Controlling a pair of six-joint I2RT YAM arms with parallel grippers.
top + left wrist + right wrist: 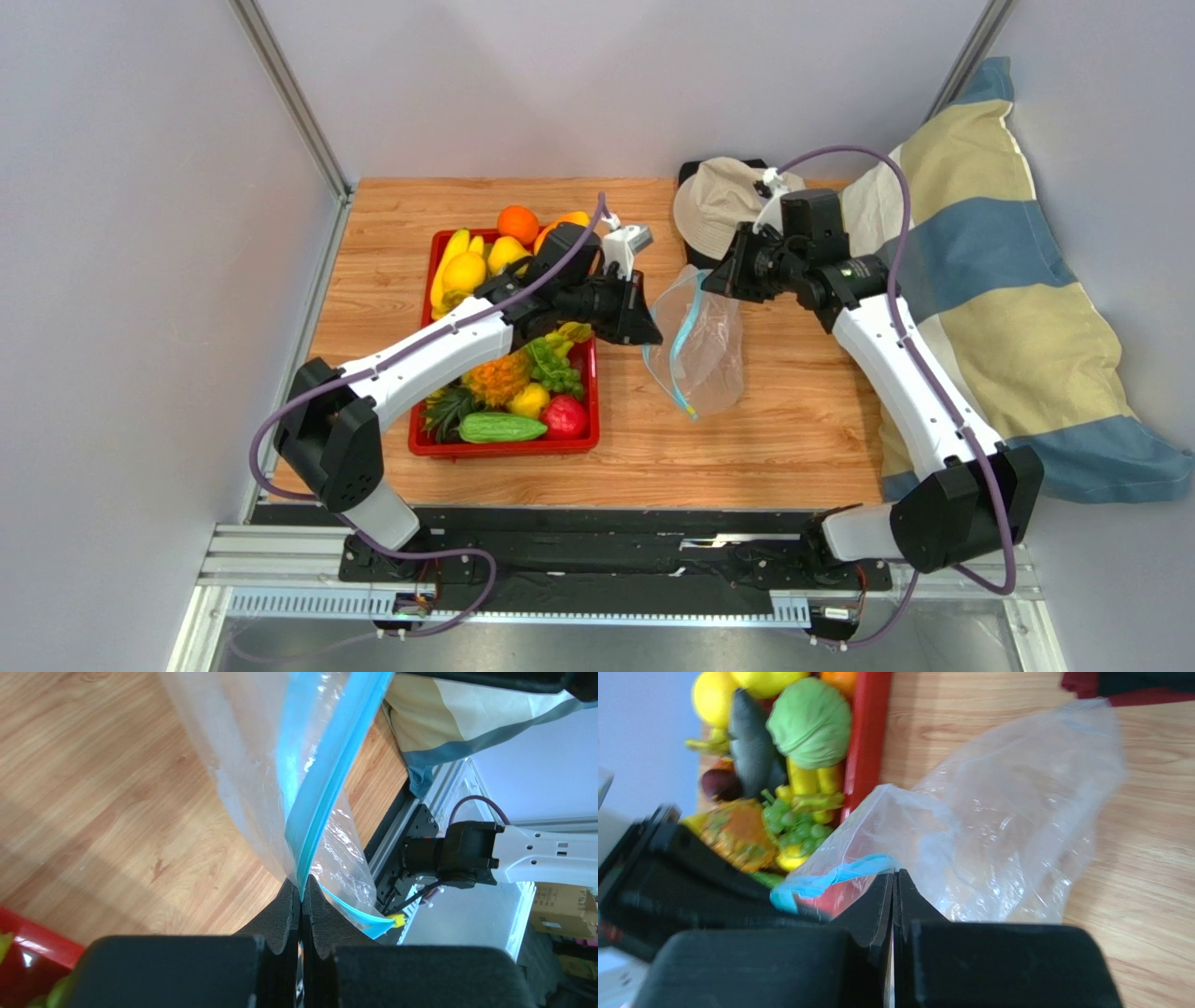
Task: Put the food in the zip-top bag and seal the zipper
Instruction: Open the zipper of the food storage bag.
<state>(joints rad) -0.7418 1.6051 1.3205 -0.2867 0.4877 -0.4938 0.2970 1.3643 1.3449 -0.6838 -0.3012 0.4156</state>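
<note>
The zip-top bag hangs half-lifted over the wooden table, just beside the red tray. I judge we are at the mouth-opening step: my left gripper is pinched tight on the blue-green zipper, and my right gripper is pressed together at the bag's rim, though I cannot tell whether it has caught any film. The bag is clear, thin and crinkly and looks empty, while the food, glossy rounded plastic plus knobbly grapes and pineapple, lies heaped in the tray. Next I'd need the lips drawn apart and held wide, since film this limp will likely sag shut.
</note>
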